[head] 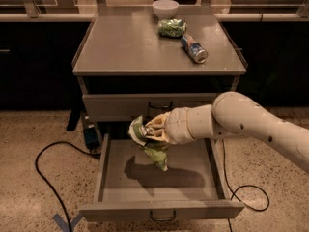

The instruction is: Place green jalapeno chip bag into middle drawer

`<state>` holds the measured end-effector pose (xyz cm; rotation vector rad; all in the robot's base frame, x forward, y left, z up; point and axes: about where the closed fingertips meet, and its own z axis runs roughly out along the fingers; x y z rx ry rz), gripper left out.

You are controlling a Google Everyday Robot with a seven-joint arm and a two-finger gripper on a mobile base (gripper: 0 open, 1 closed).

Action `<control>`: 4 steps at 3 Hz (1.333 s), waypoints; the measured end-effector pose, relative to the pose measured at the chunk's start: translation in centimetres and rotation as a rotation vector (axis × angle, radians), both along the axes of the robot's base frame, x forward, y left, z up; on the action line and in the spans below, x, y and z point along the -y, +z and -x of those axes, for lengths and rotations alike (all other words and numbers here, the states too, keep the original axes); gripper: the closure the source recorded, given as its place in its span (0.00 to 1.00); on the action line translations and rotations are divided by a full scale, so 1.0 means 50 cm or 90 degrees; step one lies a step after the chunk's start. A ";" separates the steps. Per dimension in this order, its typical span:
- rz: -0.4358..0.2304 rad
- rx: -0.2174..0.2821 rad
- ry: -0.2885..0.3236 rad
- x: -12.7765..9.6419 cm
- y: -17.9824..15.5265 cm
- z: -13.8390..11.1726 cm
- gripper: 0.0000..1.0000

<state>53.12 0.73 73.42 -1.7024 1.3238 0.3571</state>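
The green jalapeno chip bag (149,144), light green and white foil, hangs pinched at its middle in my gripper (153,129). The gripper is shut on the bag and holds it above the rear left part of the open middle drawer (159,210). The bag's lower end dangles over the drawer's grey tray and casts a shadow on it. My white arm (241,122) reaches in from the right, just in front of the closed top drawer (149,105).
On the cabinet top (120,47) are a white bowl (165,7), a dark green shiny packet (172,27) and a soda can (194,48) lying on its side. Black cables (43,173) run on the floor left and right of the cabinet.
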 end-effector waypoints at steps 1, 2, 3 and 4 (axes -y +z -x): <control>0.001 0.000 -0.020 0.022 -0.078 0.003 1.00; 0.023 0.023 -0.065 0.055 -0.158 0.004 1.00; 0.049 0.041 -0.123 0.089 -0.220 -0.004 1.00; 0.062 0.031 -0.162 0.117 -0.263 -0.014 1.00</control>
